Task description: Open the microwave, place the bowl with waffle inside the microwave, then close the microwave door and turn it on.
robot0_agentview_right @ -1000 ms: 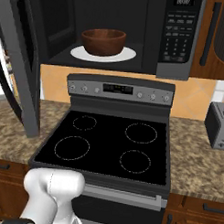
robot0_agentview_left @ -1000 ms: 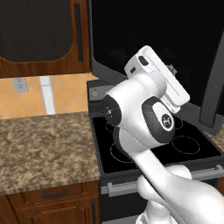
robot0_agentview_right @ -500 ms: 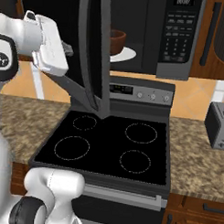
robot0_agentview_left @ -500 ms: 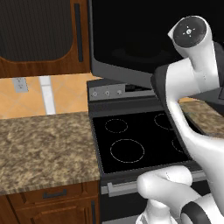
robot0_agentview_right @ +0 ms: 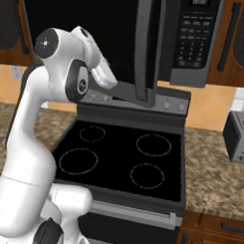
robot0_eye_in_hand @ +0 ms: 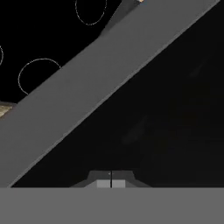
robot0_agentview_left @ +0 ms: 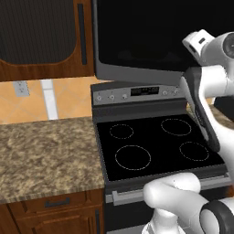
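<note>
Apparently, the gripper (robot0_eye_in_hand: 111, 180), fingers pressed together and holding nothing, rested against the microwave door (robot0_agentview_right: 121, 49) above the stove (robot0_agentview_right: 125, 159); a glancing push might have slid off the glass, leaving it unlatched.

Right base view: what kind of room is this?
A home kitchen, rendered. A black glass-top stove sits between granite counters, a microwave hangs above it among wooden cabinets, and a toaster stands at the right.

The microwave door (robot0_agentview_right: 97, 38) has swung nearly shut, hiding the bowl.
</note>
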